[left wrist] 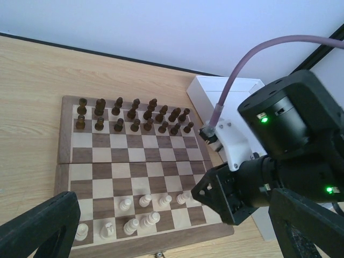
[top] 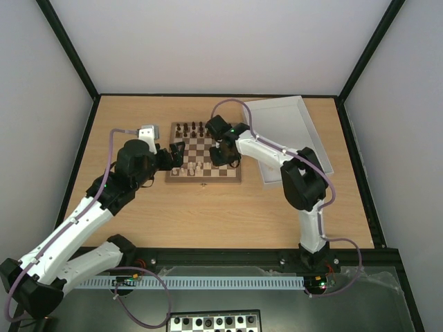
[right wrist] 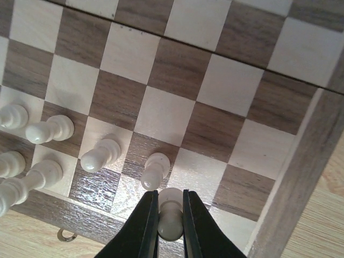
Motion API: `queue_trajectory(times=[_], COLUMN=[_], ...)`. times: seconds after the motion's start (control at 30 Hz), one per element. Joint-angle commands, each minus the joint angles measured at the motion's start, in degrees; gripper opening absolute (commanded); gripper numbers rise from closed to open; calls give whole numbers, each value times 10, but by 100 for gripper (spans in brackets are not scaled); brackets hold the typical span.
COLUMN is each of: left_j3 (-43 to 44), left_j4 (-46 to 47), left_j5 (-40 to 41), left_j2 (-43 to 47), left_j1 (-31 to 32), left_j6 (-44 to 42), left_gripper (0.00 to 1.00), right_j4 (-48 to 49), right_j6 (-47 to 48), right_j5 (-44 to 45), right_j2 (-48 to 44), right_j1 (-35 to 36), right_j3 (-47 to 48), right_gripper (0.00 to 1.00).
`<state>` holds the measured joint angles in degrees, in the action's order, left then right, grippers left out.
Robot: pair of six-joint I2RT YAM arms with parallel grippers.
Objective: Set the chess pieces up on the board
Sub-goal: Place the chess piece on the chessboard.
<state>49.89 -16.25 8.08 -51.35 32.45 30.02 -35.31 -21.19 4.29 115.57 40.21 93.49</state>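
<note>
The wooden board (top: 208, 146) lies at the middle of the table. Several pale chess pieces (left wrist: 145, 201) stand in its two near rows, and dark pieces (left wrist: 134, 115) fill the two far rows. My right gripper (right wrist: 171, 198) is shut on a pale pawn (right wrist: 171, 223), low over the near right corner squares of the board (right wrist: 177, 70), just beside another pale pawn (right wrist: 155, 169). In the top view the right gripper (top: 223, 156) is over the board's right side. My left gripper (left wrist: 172, 236) hangs open and empty over the board's left near edge (top: 176, 156).
A white tray (top: 294, 138) sits to the right of the board, touching the right arm's reach. A black-and-white checkered board (top: 214, 321) shows below the table's near edge. The right arm's wrist (left wrist: 279, 150) fills the right of the left wrist view.
</note>
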Motion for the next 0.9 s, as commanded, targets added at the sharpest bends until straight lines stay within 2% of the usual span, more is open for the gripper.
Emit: queue_trajectory(times=[0.0,0.87], left_j3=[9,6], left_j4=[-12,-8], left_j5=[7,7], left_j2=[7,5], left_j1=[-3,-3], left_j6=[3,5], left_gripper=[100,99], right_j4=[-40,-34], right_j6=[3,1], right_j5=[7,45], right_j2=[21,41], right_j1=[10,13], right_j3=[21,11], right_gripper=[3,6])
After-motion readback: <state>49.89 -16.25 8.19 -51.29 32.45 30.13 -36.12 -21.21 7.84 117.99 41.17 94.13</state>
